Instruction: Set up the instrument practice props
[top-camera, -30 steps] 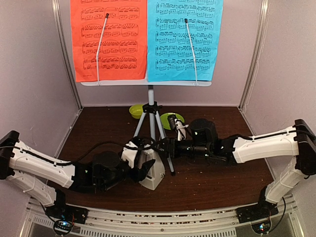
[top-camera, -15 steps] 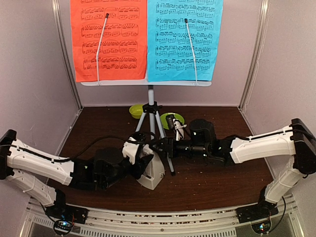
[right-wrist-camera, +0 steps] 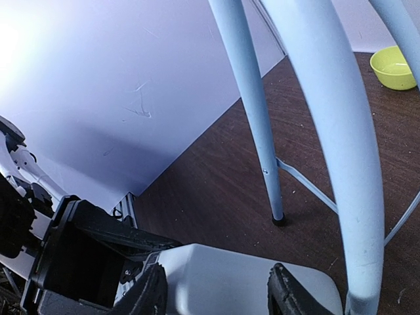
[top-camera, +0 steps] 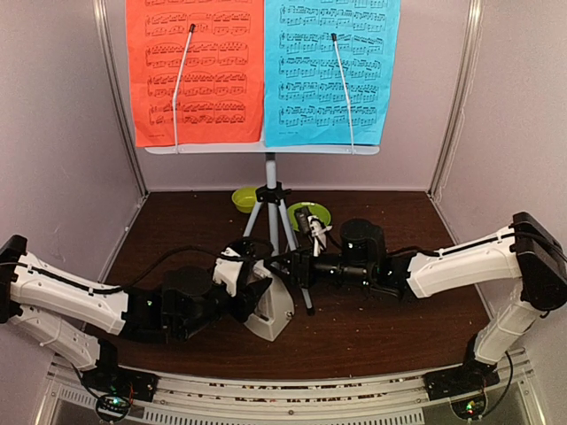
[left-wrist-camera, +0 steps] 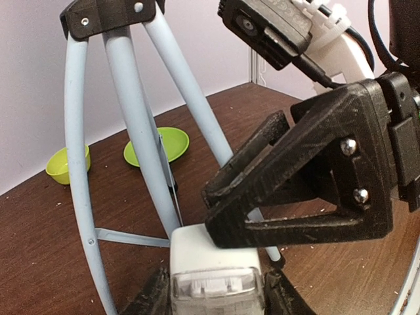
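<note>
The left gripper (left-wrist-camera: 213, 298) is clenched on the one metronome (left-wrist-camera: 213, 259), with a finger pressed on each side. The right gripper (right-wrist-camera: 220, 289) sits at the metronome from the other side with its fingers apart. Whether it squeezes cannot be told. The two grippers are very close together there.

The metronome stands near the middle of the table (top-camera: 390, 328), just in front of the one tripod (top-camera: 270, 217). The tripod's three legs stand close behind it, and the right gripper is right by one leg.

On top of the tripod is one desk (top-camera: 266, 150). It holds two sheets, a red sheet (top-camera: 195, 71) on the left and a blue sheet (top-camera: 332, 71) on the right. One bowl (top-camera: 244, 199) and one plate (top-camera: 312, 215) lie behind the tripod, near the back wall.

Walls (top-camera: 62, 133) close the table at the left, back and right. Brown table shows behind the right arm, and in front of the metronome up to the near edge.
</note>
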Available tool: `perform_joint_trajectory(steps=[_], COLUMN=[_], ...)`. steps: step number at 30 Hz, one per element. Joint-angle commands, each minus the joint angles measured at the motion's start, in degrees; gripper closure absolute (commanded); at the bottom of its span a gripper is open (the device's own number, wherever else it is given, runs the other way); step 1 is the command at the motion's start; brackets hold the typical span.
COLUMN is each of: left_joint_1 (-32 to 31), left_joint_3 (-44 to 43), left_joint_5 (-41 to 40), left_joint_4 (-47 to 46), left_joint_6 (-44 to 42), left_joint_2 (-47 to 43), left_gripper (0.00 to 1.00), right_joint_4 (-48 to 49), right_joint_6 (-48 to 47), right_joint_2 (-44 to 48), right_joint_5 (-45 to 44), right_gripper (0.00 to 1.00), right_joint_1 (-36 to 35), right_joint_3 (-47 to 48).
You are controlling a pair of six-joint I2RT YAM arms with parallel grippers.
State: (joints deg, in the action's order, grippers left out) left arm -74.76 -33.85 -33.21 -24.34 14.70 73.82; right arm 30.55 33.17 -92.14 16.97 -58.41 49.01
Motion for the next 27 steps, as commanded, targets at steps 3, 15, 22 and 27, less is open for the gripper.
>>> perform_joint_trajectory(steps=[3, 15, 22, 27], left_joint_1=[-0.2, -0.4, -2.6, -3.3], left_joint_3=[2.0, 7.0, 5.7, 6.2], left_joint_5=[5.4, 7.0, 4.2, 2.9], left_joint_4=[-8.2, -14.8, -10.7, -10.3], left_joint_6=[-2.1, -3.1, -10.7, -13.6], left_joint_2=[-2.1, -3.0, -3.2, -4.4], left_gripper=[1.00, 1.00, 1.00, 1.00], right_joint_4=[-8.3, -9.1, -9.2, -9.4], right_joint_6=[-1.6, -2.4, -2.5, -2.5], right_joint_2=[-5.5, -5.8, -5.0, -5.2], right_joint_5=[1.2, 1.0, 0.7, 0.4], right_gripper=[0.48, 0.49, 0.49, 0.49], right_joint_1=[0.7, 0.7, 0.7, 0.7], right_joint_3=[-5.7, -7.1, -7.0, -7.2])
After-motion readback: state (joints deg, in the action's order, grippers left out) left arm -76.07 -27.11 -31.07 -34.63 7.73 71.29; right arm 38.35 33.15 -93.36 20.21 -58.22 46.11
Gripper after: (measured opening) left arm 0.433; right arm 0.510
